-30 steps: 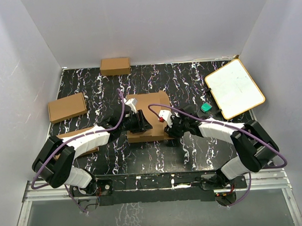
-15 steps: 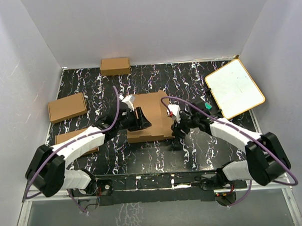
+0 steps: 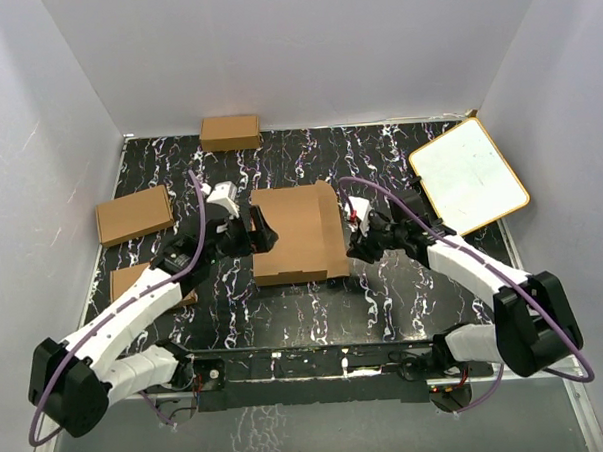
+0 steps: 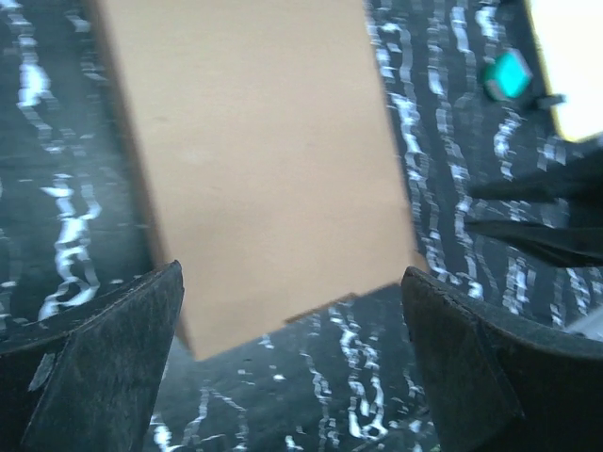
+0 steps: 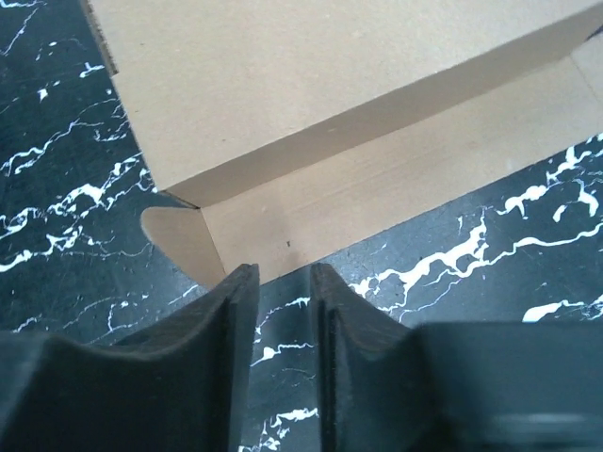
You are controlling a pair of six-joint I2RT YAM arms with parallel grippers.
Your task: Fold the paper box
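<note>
The paper box (image 3: 297, 233) sits mid-table with its top panel (image 5: 311, 66) folded down flat. You have an arm on each flank: the left gripper (image 3: 252, 228) at its 9 o'clock and the right gripper (image 5: 281, 271) at its 3 o'clock. The left fingers (image 4: 104, 367) are spread as wide as they go and hold nothing; a corner of the box lies ahead between them, untouched. The right fingers (image 5: 221, 339) stand almost pressed together, with a thin slit between them, pinching nothing.

By my reading, the right wrist view shows what is left to do. 1 long flap (image 5: 396, 179) lies flat on the table (image 5: 57, 188) along the box's side, with a rounded tab (image 5: 174, 240) at its end.

- Come in low from 3 o'clock and slip the 2 right fingertips under the flap's free edge.
- Start nearer the middle of its length than the tab end, so it hinges evenly along the crease.
- Sweep it up toward 9 o'clock.
- First set the left gripper down on the 9 o'clock side of the top as a brace, or the box will likely skate.
- Press lightly, because corrugated board bows.

I cannot see a slot for the tab from here.
</note>
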